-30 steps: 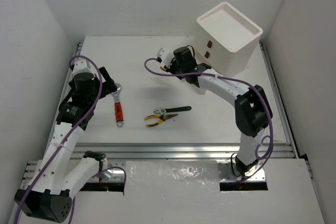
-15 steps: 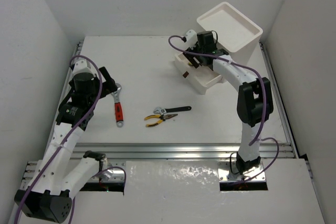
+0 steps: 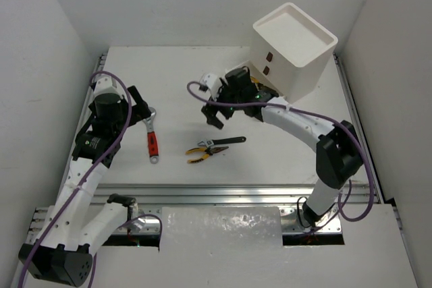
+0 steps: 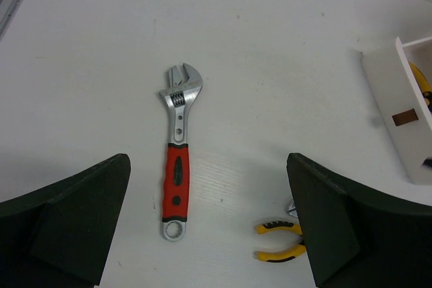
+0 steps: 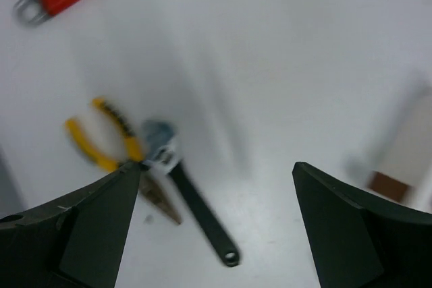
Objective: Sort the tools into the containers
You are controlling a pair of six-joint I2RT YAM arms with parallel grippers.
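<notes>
The red-handled wrench lies flat toward the left edge of the table, with its head pointing to the far edge. The yellow-handled pliers and the black-handled wrench lie near the middle of the table, heads touching. The white drawer unit stands in the far right corner. One drawer is pulled out, with something yellow inside.

The left gripper hangs over the red-handled wrench, spread wide and holding nothing. The right gripper is also wide apart and empty, above the pliers and black-handled wrench.

The main risk is that touching pair: closing on either tool would probably drag or flip the other, or catch both at once. All three tools lie thin and flat, so fingers that come down short may slip off, and fingers that come down too far may jam on the table. The right arm lies just over the pulled-out drawer and could knock it.
</notes>
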